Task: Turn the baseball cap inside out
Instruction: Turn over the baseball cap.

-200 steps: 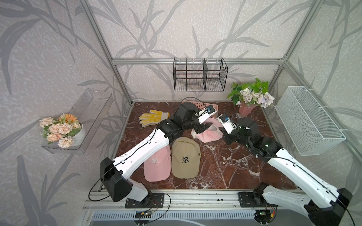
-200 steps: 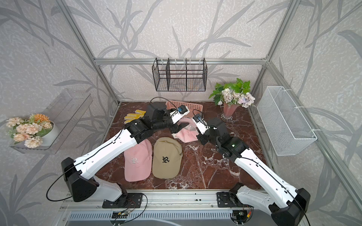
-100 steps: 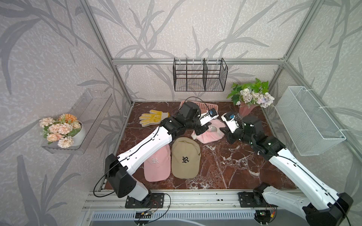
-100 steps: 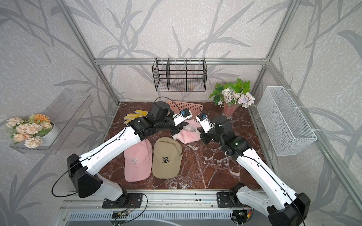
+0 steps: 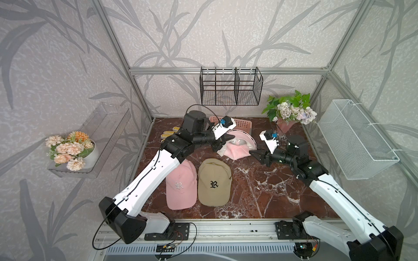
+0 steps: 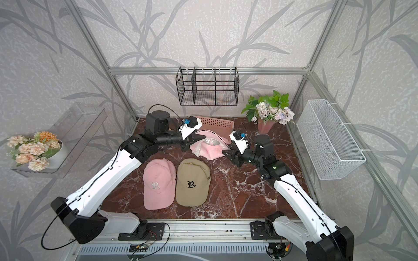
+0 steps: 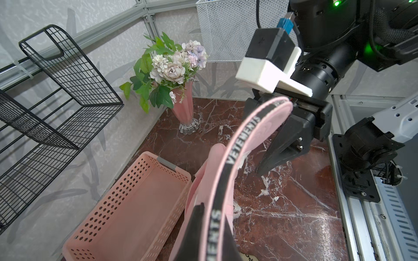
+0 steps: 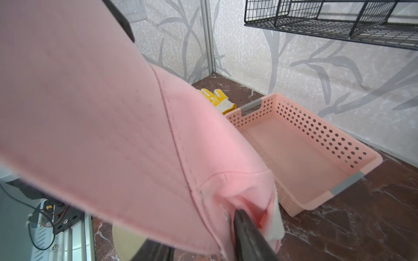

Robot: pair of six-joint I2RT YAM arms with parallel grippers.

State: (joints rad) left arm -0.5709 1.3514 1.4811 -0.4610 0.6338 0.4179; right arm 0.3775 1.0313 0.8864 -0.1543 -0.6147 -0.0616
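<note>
**Left gripper grips the cap's rim; right gripper stands parted at its far edge**

The baseball cap [image 5: 236, 151] is held up in the air over the back middle of the tabletop [image 5: 271, 192], just in front of the pink basket [image 5: 243, 123] and between the two arms. It is crumpled, and in both top views its open side is turned up, so the lettered inner band shows as an arc [image 6: 214, 137].

The left gripper [image 5: 224, 143] is clenched on the cap's left side. In the left wrist view the band [image 7: 239, 144] runs out from between its fingers [image 7: 195, 226] and arches toward the other arm.

The right gripper [image 5: 256, 156] points at the cap's right edge with its jaws parted. In the right wrist view the tip of one finger [image 8: 248, 235] touches a bunched fold of pink fabric [image 8: 244, 194], while the other finger stands apart from it. The brim [image 8: 113, 113] fills much of that view.


Nearer the front, well apart from both grippers, a second pink cap [image 5: 181, 183] and a beige cap [image 5: 213, 180] lie side by side, crowns up. A yellow glove [image 5: 168, 134] lies behind the left arm.
</note>
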